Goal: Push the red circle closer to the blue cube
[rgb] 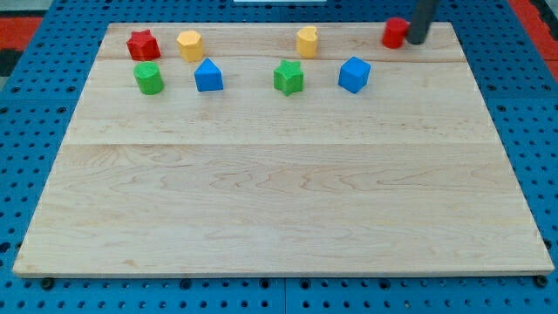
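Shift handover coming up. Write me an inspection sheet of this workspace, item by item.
Surface: pale wooden board, flat, lying on a blue pegboard.
Job's things: red circle near the view's top right; blue cube below and to its left, apart from it.
Clutter: red star, yellow block, yellow block, green block, blue block, green star, in two rows along the top.
Tool: my tip sits against the red circle's right side.
Cables: nothing seen.
Surroundings: red strip at the top right corner.
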